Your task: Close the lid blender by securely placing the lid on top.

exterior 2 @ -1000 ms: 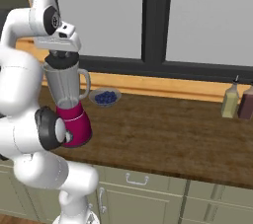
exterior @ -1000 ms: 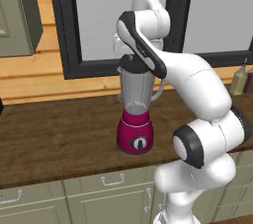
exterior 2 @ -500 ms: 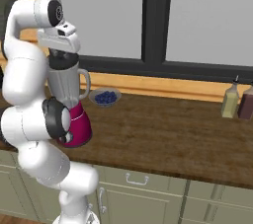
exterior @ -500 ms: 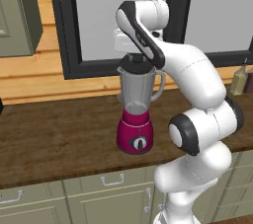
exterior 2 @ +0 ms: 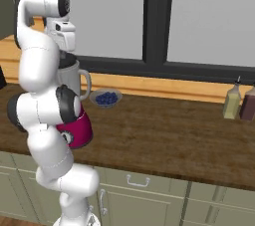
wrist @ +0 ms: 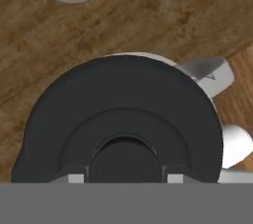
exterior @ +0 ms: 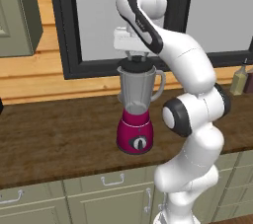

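Right under the pincer (exterior: 134, 56), the lid (wrist: 123, 119) sits atop the blender (exterior: 137, 109); grip's unclear, looks like pressing down next.

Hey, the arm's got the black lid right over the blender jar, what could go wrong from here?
1. In the hand view the lid looks off-centre: the blender jar's rim peeks out on one side only, so it might seat crooked.
2. Pressing down off-centre could tip the tall jar on its narrow magenta base.
3. The bowl of blueberries stands close beside the blender, so a dropped lid could land in it.
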{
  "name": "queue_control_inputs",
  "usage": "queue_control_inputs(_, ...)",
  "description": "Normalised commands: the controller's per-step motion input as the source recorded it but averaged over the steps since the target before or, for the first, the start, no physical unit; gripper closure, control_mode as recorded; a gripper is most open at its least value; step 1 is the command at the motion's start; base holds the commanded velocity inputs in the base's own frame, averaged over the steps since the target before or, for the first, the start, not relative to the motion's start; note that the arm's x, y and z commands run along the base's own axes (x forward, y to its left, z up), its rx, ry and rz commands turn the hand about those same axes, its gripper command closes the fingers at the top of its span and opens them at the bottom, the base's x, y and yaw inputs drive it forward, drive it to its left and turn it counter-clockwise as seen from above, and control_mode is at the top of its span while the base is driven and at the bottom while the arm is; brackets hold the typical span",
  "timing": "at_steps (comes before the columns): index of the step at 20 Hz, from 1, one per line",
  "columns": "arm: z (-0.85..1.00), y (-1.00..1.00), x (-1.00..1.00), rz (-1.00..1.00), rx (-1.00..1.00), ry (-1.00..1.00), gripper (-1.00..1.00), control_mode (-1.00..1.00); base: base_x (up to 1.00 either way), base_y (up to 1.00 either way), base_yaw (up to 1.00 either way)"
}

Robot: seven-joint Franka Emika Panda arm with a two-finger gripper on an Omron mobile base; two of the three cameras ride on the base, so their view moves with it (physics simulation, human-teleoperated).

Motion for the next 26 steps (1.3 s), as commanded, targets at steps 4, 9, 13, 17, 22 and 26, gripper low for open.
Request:
queue_control_inputs(4,-0.47,0.00,-0.21,-0.29,0.00,0.03,1.00,-1.00,0.00,0.00,0.00)
queue_control_inputs(9,-0.52,-0.20,-0.17,-0.17,0.00,-0.01,1.00,-1.00,0.00,0.00,0.00)
queue_control_inputs(13,-0.37,-0.18,0.09,0.00,0.00,-0.16,1.00,-1.00,0.00,0.00,0.00)
queue_control_inputs(17,-0.33,-0.08,0.02,0.09,-0.05,-0.22,1.00,-1.00,0.00,0.00,0.00)
queue_control_inputs(22,-0.13,-0.04,0.06,0.22,-0.13,-0.14,1.00,-1.00,0.00,0.00,0.00)
queue_control_inputs(26,-0.01,-0.04,0.25,0.37,-0.07,-0.05,1.00,-1.00,0.00,0.00,0.00)
